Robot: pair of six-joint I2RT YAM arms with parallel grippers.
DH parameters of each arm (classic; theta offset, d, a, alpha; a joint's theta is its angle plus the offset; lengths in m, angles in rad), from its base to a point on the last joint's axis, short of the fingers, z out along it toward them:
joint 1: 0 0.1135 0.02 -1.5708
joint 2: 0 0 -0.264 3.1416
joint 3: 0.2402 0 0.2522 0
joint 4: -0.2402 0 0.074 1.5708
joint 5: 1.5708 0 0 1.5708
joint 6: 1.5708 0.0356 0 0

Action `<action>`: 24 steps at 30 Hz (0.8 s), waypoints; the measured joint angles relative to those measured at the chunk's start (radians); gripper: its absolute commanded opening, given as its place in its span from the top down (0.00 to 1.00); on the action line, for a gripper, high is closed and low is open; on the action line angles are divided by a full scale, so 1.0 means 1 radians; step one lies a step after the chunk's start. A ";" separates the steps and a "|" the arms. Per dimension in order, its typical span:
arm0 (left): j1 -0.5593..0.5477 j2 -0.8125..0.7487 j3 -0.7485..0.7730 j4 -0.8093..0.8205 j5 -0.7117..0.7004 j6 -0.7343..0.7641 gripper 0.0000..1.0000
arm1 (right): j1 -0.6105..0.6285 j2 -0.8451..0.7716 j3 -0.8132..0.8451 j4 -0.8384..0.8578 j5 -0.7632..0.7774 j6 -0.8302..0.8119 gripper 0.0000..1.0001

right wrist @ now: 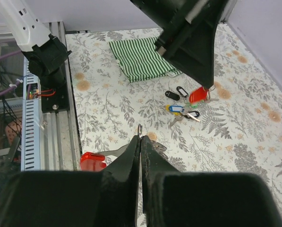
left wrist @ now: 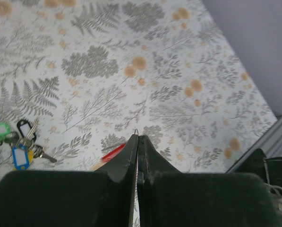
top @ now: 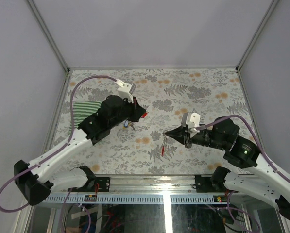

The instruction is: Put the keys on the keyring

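My left gripper (top: 139, 112) is shut on the small wire ring (left wrist: 136, 132) of a red-tagged key (right wrist: 197, 94), held high above the table. Several loose keys (top: 129, 125) with green, black and blue tags lie below and left of it, a cluster that also shows in the left wrist view (left wrist: 19, 142) and the right wrist view (right wrist: 182, 108). My right gripper (top: 167, 133) is shut on the keyring (right wrist: 140, 128), which pokes out past its tips. A silvery key with a red tag (right wrist: 92, 161) hangs from that ring (top: 162, 148).
A green-and-white striped cloth (top: 82, 109) lies at the table's left edge, behind the left arm (right wrist: 141, 59). The floral tablecloth (top: 193, 92) covers the table. A metal rail with cable trunking (top: 149, 187) runs along the near edge.
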 measured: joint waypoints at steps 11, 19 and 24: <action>0.000 -0.148 0.032 0.021 0.212 0.118 1.00 | 0.000 0.145 0.097 -0.009 -0.089 0.084 1.00; 0.000 -0.202 0.037 0.042 0.439 0.259 1.00 | -0.003 0.156 0.119 0.014 -0.184 0.117 1.00; 0.000 -0.227 0.066 0.026 0.492 0.328 1.00 | -0.084 0.156 0.123 0.075 -0.308 0.162 1.00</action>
